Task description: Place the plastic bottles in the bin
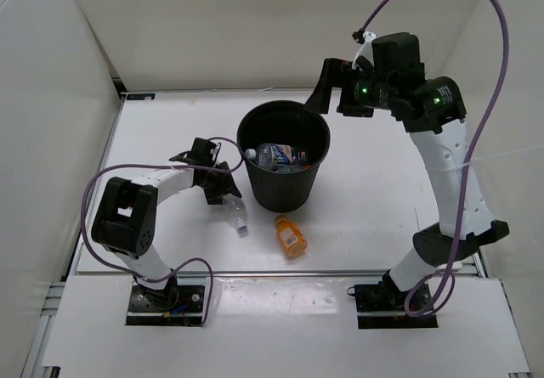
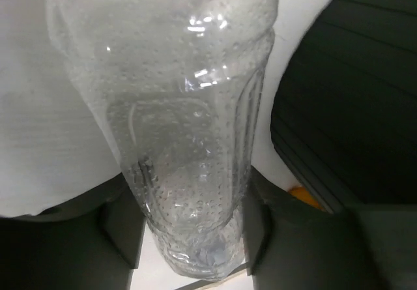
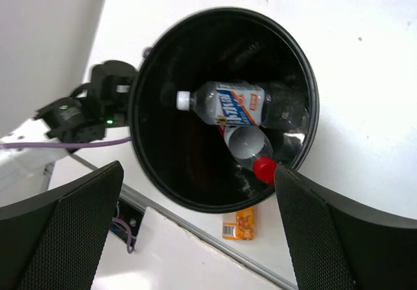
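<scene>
The black bin [image 1: 241, 140] stands mid-table. Inside it lie a clear bottle with a white cap and blue label [image 3: 225, 104] and a red-capped bottle [image 3: 251, 153], with more clear plastic behind them. My left gripper [image 1: 223, 189] is just left of the bin, shut on a clear bottle [image 2: 189, 140] that points its cap [image 1: 242, 225] toward the table's front edge. The orange bottle [image 1: 291, 235] lies on the table in front of the bin. My right gripper [image 1: 327, 89] hangs above the bin's far right rim, open and empty, looking down into the bin [image 3: 309, 88].
The bin's wall [image 2: 352, 120] is close on the right of my left gripper [image 2: 192, 238]. White walls enclose the table on the left, back and right. A metal rail runs along the table's front edge [image 3: 195, 228].
</scene>
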`<action>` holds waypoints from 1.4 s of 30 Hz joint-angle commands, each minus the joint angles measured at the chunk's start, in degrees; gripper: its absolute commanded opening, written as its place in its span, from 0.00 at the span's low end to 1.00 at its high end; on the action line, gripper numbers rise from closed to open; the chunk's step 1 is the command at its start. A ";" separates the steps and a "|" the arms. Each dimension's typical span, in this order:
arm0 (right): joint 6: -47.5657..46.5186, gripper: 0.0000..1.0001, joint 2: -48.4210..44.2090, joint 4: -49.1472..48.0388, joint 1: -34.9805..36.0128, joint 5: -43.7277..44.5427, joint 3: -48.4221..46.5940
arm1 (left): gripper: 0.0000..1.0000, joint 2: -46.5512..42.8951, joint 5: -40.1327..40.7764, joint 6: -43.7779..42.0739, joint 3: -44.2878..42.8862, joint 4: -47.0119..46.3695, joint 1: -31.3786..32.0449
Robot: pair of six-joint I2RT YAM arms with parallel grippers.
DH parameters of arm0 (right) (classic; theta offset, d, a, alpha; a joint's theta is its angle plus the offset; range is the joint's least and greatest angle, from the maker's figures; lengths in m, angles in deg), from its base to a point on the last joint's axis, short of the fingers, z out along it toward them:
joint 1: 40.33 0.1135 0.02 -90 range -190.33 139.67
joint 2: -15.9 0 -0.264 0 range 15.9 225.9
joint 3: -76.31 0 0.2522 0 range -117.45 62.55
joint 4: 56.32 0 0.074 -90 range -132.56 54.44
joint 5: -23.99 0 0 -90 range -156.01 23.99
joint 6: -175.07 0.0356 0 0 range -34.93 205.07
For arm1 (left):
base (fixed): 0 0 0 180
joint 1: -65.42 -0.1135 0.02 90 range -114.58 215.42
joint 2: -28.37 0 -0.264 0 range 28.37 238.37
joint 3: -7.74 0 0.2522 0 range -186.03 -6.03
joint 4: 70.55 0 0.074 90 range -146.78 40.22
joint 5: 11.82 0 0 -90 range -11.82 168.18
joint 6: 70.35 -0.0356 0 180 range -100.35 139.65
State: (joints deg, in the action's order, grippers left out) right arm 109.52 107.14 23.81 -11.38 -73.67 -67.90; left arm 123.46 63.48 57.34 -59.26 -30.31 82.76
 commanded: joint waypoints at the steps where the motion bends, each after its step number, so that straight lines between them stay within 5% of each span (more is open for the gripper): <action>1: -1.77 1.00 0.52 0.52 -1.26 -0.25 2.04 | 0.54 -0.51 0.64 -0.78 -0.91 -0.64 -0.02; 8: 0.59 1.00 -3.08 0.52 -5.92 -1.30 8.80 | 0.53 -20.28 8.88 3.44 -5.98 11.78 -3.28; 13: 2.71 1.00 -6.77 -1.32 -10.84 -1.83 19.33 | 0.55 -23.02 22.43 3.97 -32.95 23.88 -3.28; 18: 4.81 1.00 -7.48 -1.33 -14.44 -3.59 24.54 | 0.60 -12.43 19.10 -0.07 -55.96 19.67 3.03; 24: 5.87 0.99 -7.48 -1.86 -17.34 -6.23 25.78 | 0.64 4.21 22.07 -4.64 -72.87 23.52 15.76; 27: 5.88 0.99 -8.62 -2.38 -18.05 -6.93 25.78 | 0.67 7.22 24.45 -6.13 -73.68 23.53 19.21; 32: 4.64 1.00 -11.87 -2.38 -18.58 -6.85 26.30 | 0.85 7.40 30.49 -7.37 -72.71 25.99 22.30; 33: 4.04 1.00 -13.44 -2.38 -18.58 -6.84 27.61 | 1.00 6.61 31.56 -7.37 -73.24 26.51 22.30; 39: -0.09 0.99 -22.66 -8.61 -12.97 -11.83 36.74 | 1.00 -5.05 40.25 -8.60 -68.01 25.02 22.91; 42: -2.21 0.97 -32.56 -19.38 -3.14 -8.80 54.99 | 1.00 -11.04 42.20 -7.28 -58.09 25.72 18.61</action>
State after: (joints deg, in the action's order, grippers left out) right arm 110.96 81.39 13.07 -21.04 -81.65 -24.30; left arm 120.88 98.97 50.06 -123.63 -5.37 104.44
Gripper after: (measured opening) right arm 0.976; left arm 0.998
